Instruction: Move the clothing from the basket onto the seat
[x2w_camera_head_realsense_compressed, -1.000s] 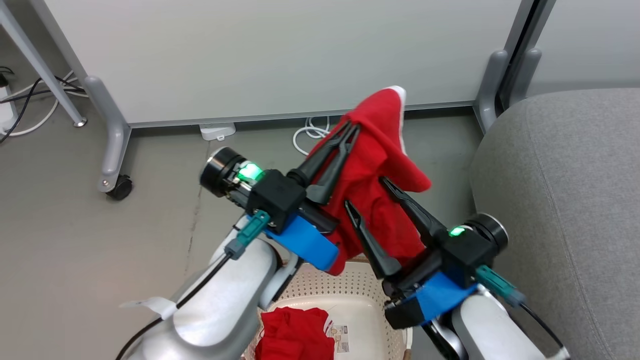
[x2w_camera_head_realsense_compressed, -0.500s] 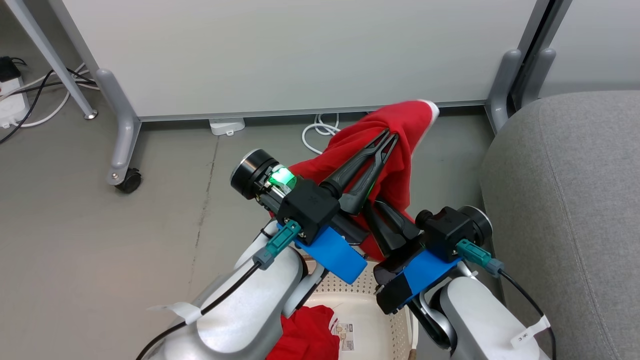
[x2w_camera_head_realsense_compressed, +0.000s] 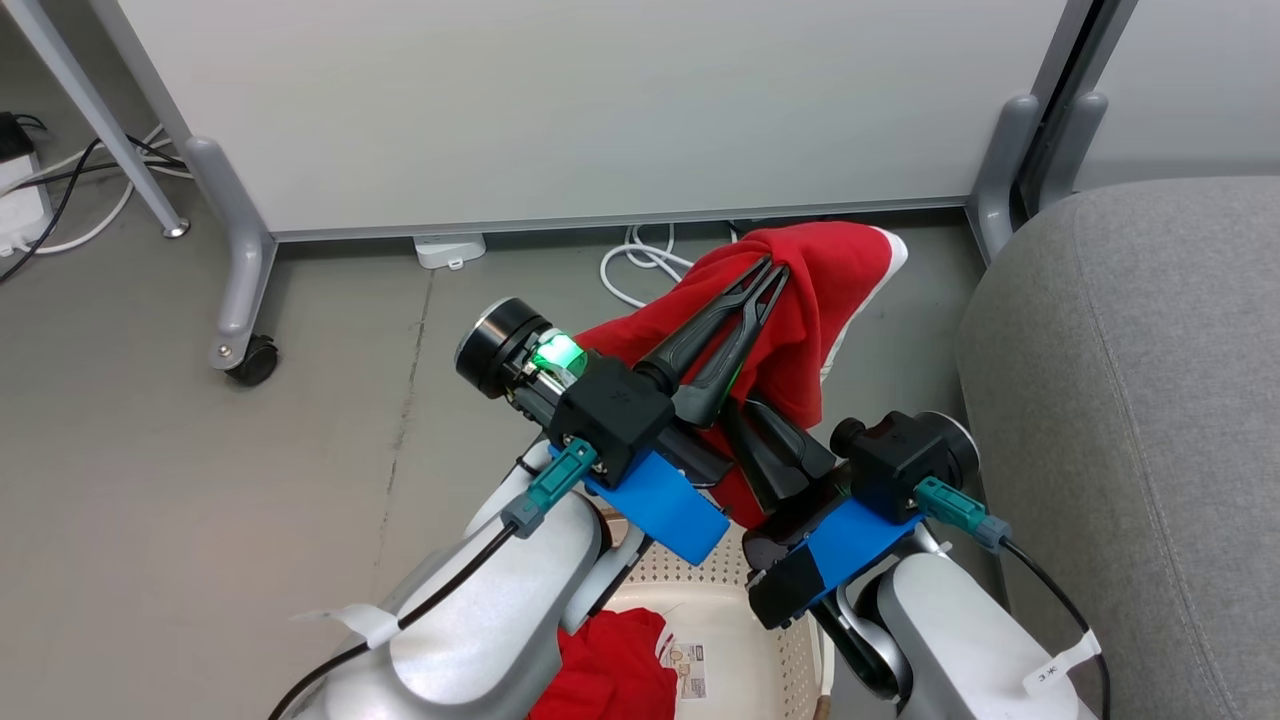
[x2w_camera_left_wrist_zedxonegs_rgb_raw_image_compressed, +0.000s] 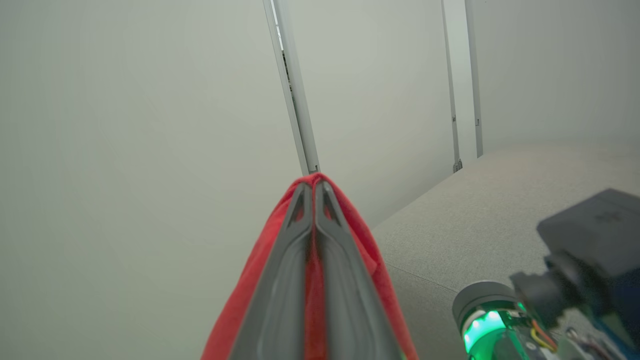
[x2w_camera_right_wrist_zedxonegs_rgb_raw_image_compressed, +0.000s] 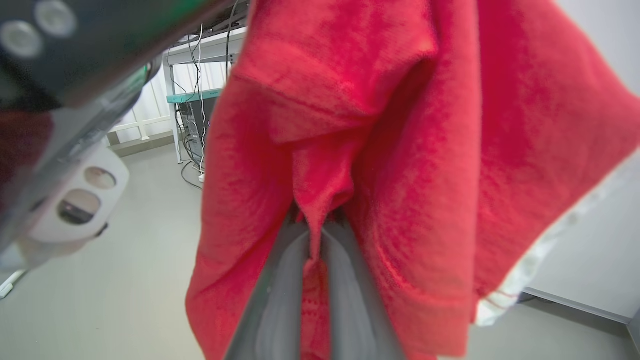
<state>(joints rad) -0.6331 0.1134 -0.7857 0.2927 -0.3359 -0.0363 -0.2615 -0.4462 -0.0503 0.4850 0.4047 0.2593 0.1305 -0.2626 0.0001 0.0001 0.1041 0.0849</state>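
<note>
One red garment (x2w_camera_head_realsense_compressed: 835, 275) with white trim hangs above the basket (x2w_camera_head_realsense_compressed: 770, 650), held between both grippers. My left gripper (x2w_camera_head_realsense_compressed: 775, 268) is shut on its top fold; in the left wrist view the red cloth (x2w_camera_left_wrist_zedxonegs_rgb_raw_image_compressed: 240, 305) drapes over the closed left gripper (x2w_camera_left_wrist_zedxonegs_rgb_raw_image_compressed: 314, 182). My right gripper (x2w_camera_head_realsense_compressed: 745, 410) sits lower, under the left one, and is shut on a bunched fold of the garment (x2w_camera_right_wrist_zedxonegs_rgb_raw_image_compressed: 400, 125), pinched at the right gripper (x2w_camera_right_wrist_zedxonegs_rgb_raw_image_compressed: 315, 220). A second red garment (x2w_camera_head_realsense_compressed: 610, 670) lies in the basket. The grey seat (x2w_camera_head_realsense_compressed: 1130, 400) is to the right.
White partition panels stand behind on grey feet, one with a caster (x2w_camera_head_realsense_compressed: 245, 362). A coiled white cable (x2w_camera_head_realsense_compressed: 640, 265) and a power strip (x2w_camera_head_realsense_compressed: 448, 250) lie on the grey floor by the panel. The seat (x2w_camera_left_wrist_zedxonegs_rgb_raw_image_compressed: 500, 200) lies close beside the arms.
My right gripper went from open beside the hanging cloth to shut on it. The left gripper and garment shifted right, towards the seat. The head camera also moved slightly.
</note>
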